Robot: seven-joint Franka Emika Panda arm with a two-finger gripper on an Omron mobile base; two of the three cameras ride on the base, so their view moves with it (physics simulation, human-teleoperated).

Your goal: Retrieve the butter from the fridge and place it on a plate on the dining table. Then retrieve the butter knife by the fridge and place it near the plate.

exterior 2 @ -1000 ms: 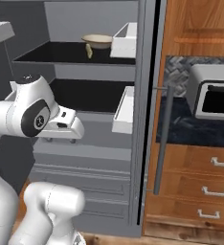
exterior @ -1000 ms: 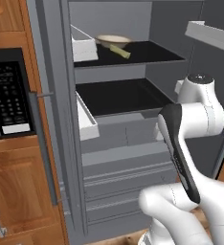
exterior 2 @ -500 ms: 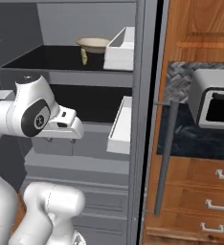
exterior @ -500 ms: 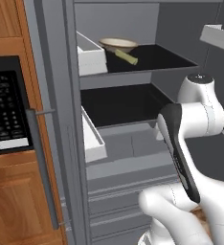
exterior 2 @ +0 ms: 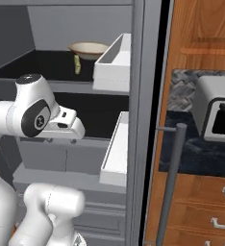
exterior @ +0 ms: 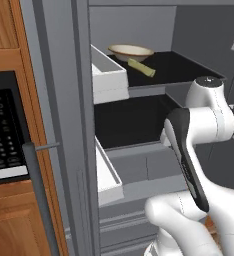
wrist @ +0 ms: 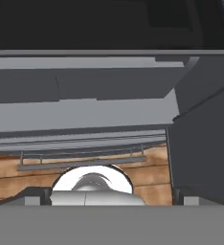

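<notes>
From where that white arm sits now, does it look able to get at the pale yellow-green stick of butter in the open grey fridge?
Probably yes. The fridge doors are open, and the pale yellow-green butter stick lies uncovered on the upper black shelf beside a beige bowl. Nothing blocks it, but the arm sits below that shelf and must rise first.

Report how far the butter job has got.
Done: the fridge stands open, its shelves exposed. In hand: nothing is held; the butter lies on the upper shelf beside a beige bowl, and the arm is folded low in front of the lower shelf, well short of it. Left: grasp the butter, carry it to the plate, then fetch the butter knife.
</notes>
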